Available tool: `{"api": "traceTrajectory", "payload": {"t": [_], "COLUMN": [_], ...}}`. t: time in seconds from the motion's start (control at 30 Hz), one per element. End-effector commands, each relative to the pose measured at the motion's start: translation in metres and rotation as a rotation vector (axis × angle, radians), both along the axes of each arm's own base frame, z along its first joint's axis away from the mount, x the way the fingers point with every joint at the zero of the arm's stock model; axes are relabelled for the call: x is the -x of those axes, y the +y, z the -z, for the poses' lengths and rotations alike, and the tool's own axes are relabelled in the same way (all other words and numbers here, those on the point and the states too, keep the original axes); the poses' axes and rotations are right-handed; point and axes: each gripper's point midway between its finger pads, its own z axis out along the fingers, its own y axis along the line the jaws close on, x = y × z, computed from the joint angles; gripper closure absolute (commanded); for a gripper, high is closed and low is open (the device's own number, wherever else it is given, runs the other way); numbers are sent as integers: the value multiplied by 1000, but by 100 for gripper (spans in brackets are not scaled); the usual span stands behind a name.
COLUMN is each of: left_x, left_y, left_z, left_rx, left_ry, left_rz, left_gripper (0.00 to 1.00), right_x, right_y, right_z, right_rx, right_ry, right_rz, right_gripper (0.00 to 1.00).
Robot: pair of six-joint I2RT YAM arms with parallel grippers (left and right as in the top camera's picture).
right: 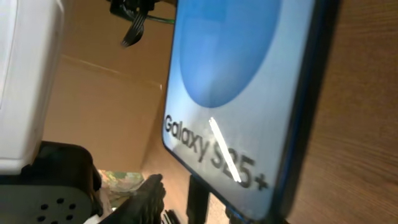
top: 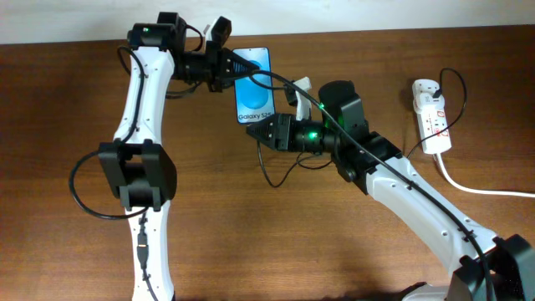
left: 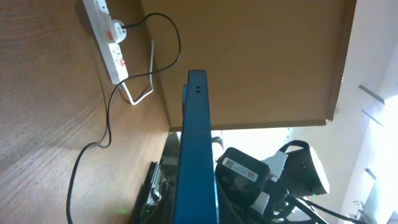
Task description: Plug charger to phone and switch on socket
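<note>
The phone (top: pixel 253 84) shows its blue screen with "Galaxy S25+", at the back centre of the table. My left gripper (top: pixel 221 68) is shut on its left edge. The left wrist view shows the phone edge-on (left: pixel 196 143). My right gripper (top: pixel 261 134) sits just below the phone's bottom end and is opening around the charger's plug tip (right: pixel 199 193), which points up at the phone's bottom edge (right: pixel 242 81). The charger's thin black cable (top: pixel 266 177) loops under the right gripper. The white socket (top: pixel 432 117) lies at the far right, also visible in the left wrist view (left: pixel 109 34).
A thick white cord (top: pixel 476 188) runs from the socket off the right edge. A thin black cable (left: pixel 109 118) trails from the socket across the wood. The right arm (top: pixel 401 188) crosses the table's right half. The left arm (top: pixel 138 167) stands at the left.
</note>
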Motion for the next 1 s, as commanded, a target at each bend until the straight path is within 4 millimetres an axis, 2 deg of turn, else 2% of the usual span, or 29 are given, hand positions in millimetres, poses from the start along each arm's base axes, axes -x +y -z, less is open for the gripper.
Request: {"api": "traceTrajectory", "payload": {"t": [0.0,0.03,0.1,0.17,0.2,0.27,0.3,0.37,0.47,0.57,0.77,0.9,0.97], "left_x": [0,0,-2,-4,-5,-4,-3,-2,3,11,10,0,-1], "left_y": [-1,0,2,3,6,10,11,13,17,10,8,17,22], "left_z": [-5,-5,-4,14,32,52,61,74,98,125,171,206,215], "left_rx": [34,34,31,-72,-180,-301,-352,-427,-553,-602,-617,-715,-754], "left_ry": [4,4,-9,-32,-36,-29,-26,-29,-19,14,144,191,177], "left_rz": [4,2,-2,-8,-13,-12,-9,-4,15,48,7,-69,-77], "left_gripper": [100,100,100,100,100,100,100,100,100,100,100,100,100], "right_x": [-5,-4,-2,2,4,6,6,7,0,-18,-25,-24,-24], "right_y": [-4,-4,-3,-1,0,1,1,0,-14,-54,-111,-119,-121], "right_z": [1,2,1,-1,-2,-2,-2,1,9,33,61,67,69], "right_rx": [12,15,8,10,11,15,22,37,63,147,242,264,281], "right_ry": [-4,4,1,-33,-55,-79,-95,-108,-72,27,133,159,165], "right_rz": [20,19,0,-38,-63,-82,-88,-97,-58,78,186,205,218], "right_gripper": [62,61,51,41,32,9,1,2,2,2,2,2,1]}}
